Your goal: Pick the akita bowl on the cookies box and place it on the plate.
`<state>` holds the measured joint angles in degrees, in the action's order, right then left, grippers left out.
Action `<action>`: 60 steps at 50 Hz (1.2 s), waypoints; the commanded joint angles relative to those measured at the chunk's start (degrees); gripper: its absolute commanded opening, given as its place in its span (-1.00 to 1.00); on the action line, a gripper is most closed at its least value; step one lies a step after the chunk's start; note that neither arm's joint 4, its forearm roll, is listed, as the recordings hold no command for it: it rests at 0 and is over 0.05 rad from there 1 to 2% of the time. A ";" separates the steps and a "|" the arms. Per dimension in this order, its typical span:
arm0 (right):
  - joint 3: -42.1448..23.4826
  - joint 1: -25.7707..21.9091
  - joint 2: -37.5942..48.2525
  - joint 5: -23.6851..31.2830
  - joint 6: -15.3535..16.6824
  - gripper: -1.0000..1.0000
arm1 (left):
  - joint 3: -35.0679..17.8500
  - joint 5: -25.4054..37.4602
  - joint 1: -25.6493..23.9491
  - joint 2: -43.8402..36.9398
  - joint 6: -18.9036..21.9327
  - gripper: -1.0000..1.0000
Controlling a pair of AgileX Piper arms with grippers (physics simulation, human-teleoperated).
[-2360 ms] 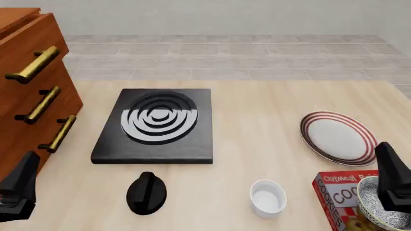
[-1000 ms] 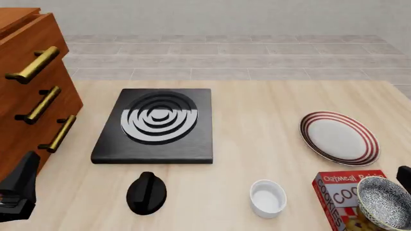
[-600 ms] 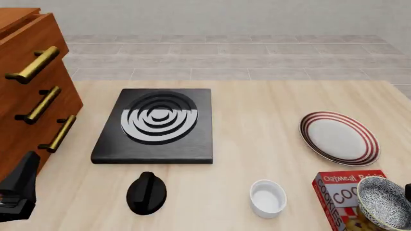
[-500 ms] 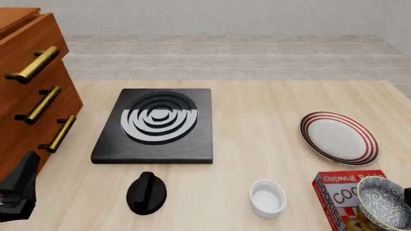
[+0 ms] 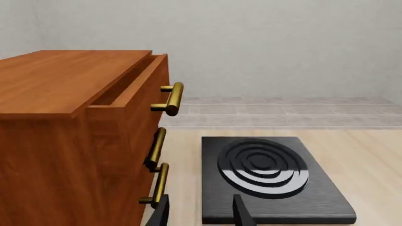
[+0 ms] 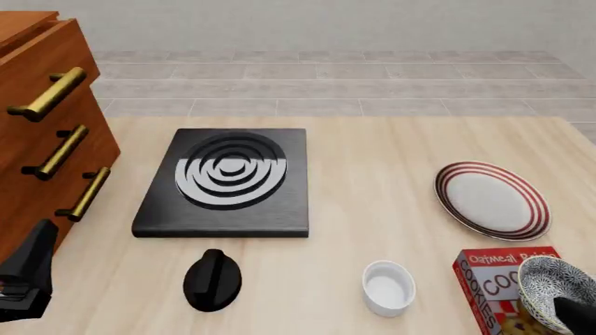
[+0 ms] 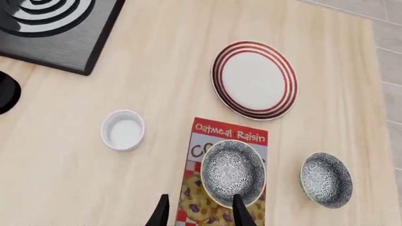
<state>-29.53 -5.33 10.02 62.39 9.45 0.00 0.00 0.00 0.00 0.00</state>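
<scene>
Left wrist view: the left gripper point(image 5: 199, 214) shows two finger tips set apart with nothing between them, facing the stove point(image 5: 271, 179) and the wooden drawer cabinet point(image 5: 82, 141); it has no part in the pick.

Front view: the akita bowl point(image 6: 552, 292) sits on the cookies box point(image 6: 498, 287) at the worktop's point(image 6: 373, 181) near right corner, the plate point(image 6: 490, 199) just beyond, the white ramekin point(image 6: 389, 287) beside the box.

Right wrist view: the right gripper point(image 7: 199, 211) hangs well above, fingers spread and empty, near the bowl's rim.

Risk: a second speckled bowl point(image 7: 325, 179) lies beside the box and could be taken by mistake; an off-centre descent might tip the bowl off its perch.
</scene>
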 commanded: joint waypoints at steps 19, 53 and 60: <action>3.51 1.48 -0.79 -2.19 -0.01 1.00 | 0.00 0.00 0.00 0.00 0.00 1.00; 9.15 1.53 1.85 -10.73 -1.57 1.00 | 0.00 0.00 0.00 0.00 0.00 1.00; 10.31 1.97 1.04 -11.01 -2.20 1.00 | 0.00 0.00 0.00 0.00 0.00 1.00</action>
<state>-20.76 -3.75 11.53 52.34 7.97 0.00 0.00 0.00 0.00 0.00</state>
